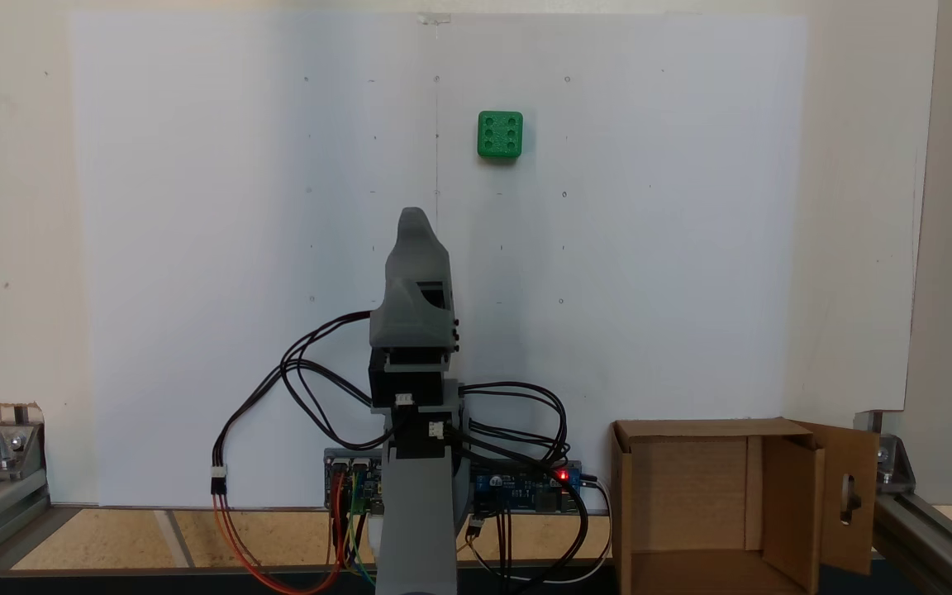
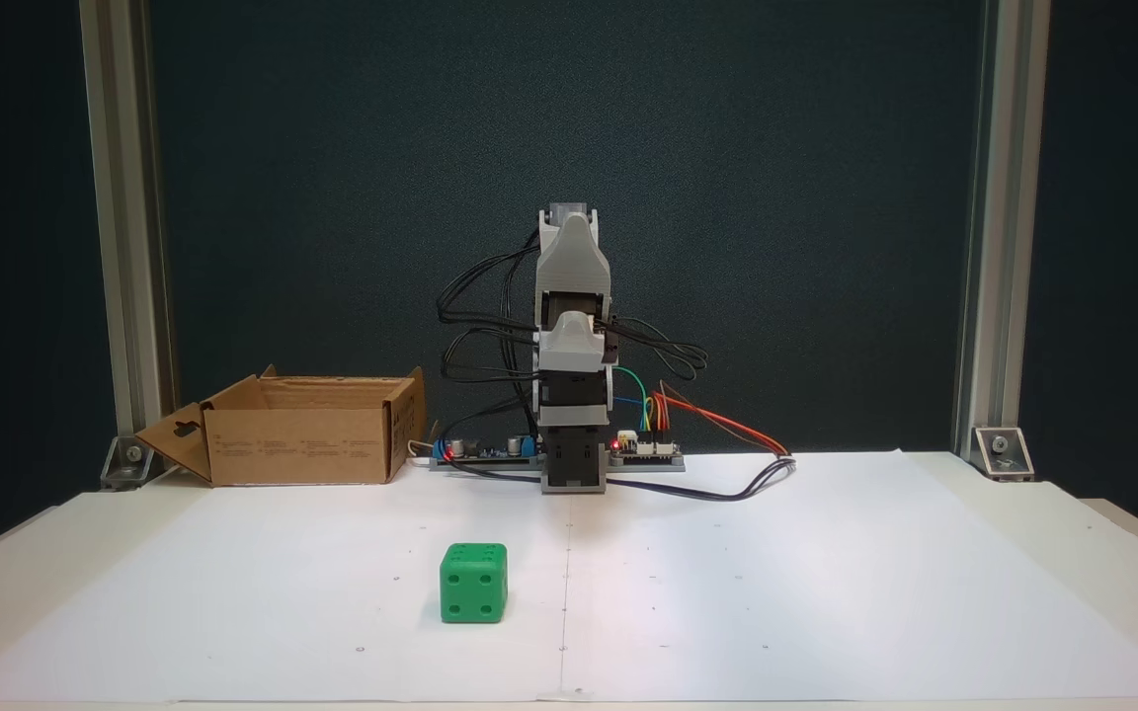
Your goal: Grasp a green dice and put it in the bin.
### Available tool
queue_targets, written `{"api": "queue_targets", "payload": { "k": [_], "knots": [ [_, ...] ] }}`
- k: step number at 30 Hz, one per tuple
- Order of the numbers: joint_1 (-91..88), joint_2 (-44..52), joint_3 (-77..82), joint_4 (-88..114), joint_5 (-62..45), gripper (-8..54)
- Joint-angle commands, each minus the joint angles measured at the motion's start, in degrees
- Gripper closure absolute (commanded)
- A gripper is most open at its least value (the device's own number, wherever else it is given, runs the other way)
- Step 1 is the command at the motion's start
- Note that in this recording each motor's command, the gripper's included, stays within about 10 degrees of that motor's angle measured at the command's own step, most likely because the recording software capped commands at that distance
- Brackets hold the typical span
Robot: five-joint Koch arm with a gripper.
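The green dice (image 1: 500, 135) (image 2: 473, 583) rests on the white paper, out in the open and well away from the arm's base. The bin (image 1: 699, 430) (image 2: 302, 439), an open brown cardboard box with a slotted flap, stands beside the base, right in a fixed view (image 1: 848, 496) and left in the one facing the arm. The arm is folded up over its base. My gripper (image 1: 415, 221) (image 2: 569, 338) is a grey tapered shape high above the paper, far from dice and bin, holding nothing. Its jaws lie in line and both tips show, one above the other.
Circuit boards (image 1: 525, 487) (image 2: 648, 449) with a red light and loose cables (image 1: 294, 388) sit around the arm's base. Aluminium frame posts (image 2: 124, 247) (image 2: 984, 247) stand at the table's corners. A white paper sheet (image 2: 826, 592) covers the table.
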Motion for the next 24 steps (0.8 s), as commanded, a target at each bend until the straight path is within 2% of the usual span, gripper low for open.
{"api": "queue_targets", "payload": {
  "k": [1,24],
  "knots": [
    [-3.08,6.24,2.81,10.00,-3.52,0.8],
    [-3.34,6.15,2.81,12.57,-3.52,0.7]
  ]
}}
